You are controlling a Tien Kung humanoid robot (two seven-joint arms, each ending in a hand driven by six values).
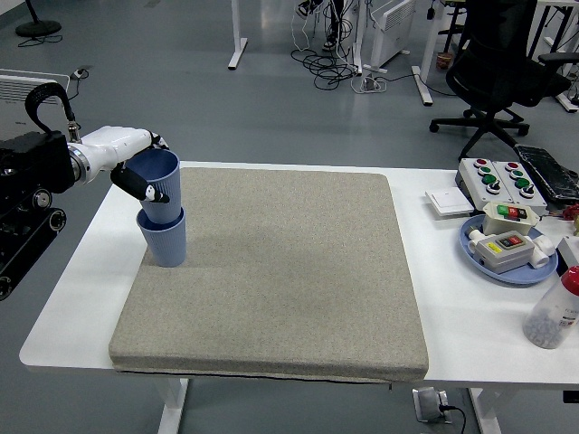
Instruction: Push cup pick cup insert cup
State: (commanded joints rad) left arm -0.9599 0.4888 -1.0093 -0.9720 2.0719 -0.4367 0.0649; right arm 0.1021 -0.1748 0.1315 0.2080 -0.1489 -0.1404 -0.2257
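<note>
Left hand (137,172), fingers wrapped around the upper blue cup (158,187), whose base sits inside the lower blue cup (163,239) standing upright on the grey mat (289,271) covering the desk (452,307).

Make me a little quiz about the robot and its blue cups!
1. True or false: the left hand grips the upper blue cup.
2. Where is the upper cup's bottom? A) inside the lower blue cup B) lying on the blue tray C) on the floor
3. Fill in: the lower cup stands on the grey ____.

Key: 1 true; 2 A; 3 mat.
</note>
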